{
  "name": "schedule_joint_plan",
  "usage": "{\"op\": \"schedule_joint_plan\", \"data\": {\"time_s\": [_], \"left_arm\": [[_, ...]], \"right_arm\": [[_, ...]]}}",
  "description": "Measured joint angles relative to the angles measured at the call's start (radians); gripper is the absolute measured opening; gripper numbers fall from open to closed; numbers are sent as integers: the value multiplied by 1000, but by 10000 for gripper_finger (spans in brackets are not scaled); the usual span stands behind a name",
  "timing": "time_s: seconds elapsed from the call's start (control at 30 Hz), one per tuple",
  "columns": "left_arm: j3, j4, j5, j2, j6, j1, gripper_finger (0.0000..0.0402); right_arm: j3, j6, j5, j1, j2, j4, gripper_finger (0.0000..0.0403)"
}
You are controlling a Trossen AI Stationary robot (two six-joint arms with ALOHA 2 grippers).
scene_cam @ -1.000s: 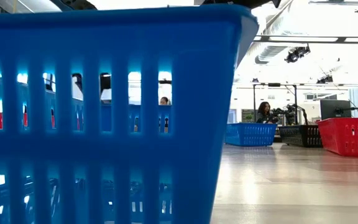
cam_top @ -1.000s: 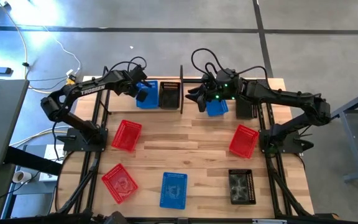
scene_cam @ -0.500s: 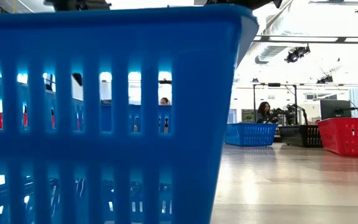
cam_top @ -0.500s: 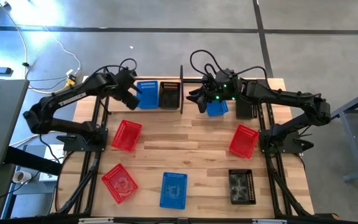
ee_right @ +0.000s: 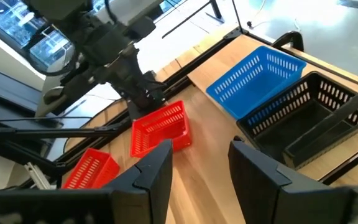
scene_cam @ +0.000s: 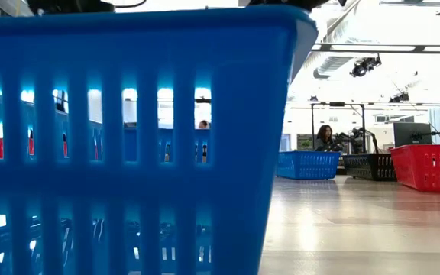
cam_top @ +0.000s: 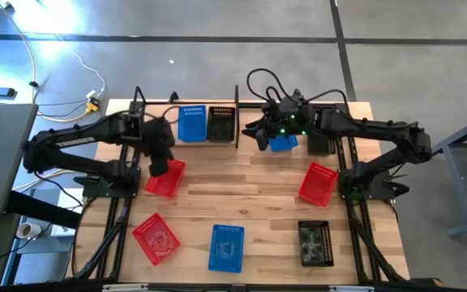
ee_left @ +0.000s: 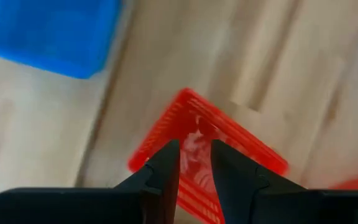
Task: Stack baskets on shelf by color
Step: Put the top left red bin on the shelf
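Both jaws released: left gripper (cam_top: 160, 166) over red basket (cam_top: 166, 177); right gripper (cam_top: 259, 134) aloft.

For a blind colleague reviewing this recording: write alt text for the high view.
Seen from above, the left tool hovers over a red basket at the table's left, while the right tool sits by a blue basket on the shelf. A blue basket and a black basket stand side by side there; seven more baskets lie scattered on the table.

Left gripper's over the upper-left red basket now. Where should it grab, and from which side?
Take one rim wall of the red basket, coming straight down. It sits upright and open-topped, so one finger of the left gripper can go inside and one outside.
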State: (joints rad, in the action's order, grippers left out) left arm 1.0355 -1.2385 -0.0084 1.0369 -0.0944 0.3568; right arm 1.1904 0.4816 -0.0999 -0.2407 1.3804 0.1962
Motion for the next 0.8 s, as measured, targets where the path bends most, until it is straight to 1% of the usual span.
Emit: {"op": "schedule_joint_plan", "data": {"time_s": [0.13,0.27,0.37,0.47,0.63,0.8], "left_arm": [[0,-4,35,-7,-7,-92,83],[-1,-12,78,-7,-28,-175,84],[-21,-22,115,-7,-33,-228,92],[-53,-31,137,-7,-52,-276,107],[-102,-30,139,-1,-70,-341,130],[-135,-30,134,29,-87,-400,131]], "right_arm": [[0,1,42,27,0,13,142],[0,16,48,56,0,25,142],[0,30,56,83,0,31,142],[0,36,95,114,0,49,142],[0,42,152,158,0,70,142],[0,42,177,186,0,75,142]]}}
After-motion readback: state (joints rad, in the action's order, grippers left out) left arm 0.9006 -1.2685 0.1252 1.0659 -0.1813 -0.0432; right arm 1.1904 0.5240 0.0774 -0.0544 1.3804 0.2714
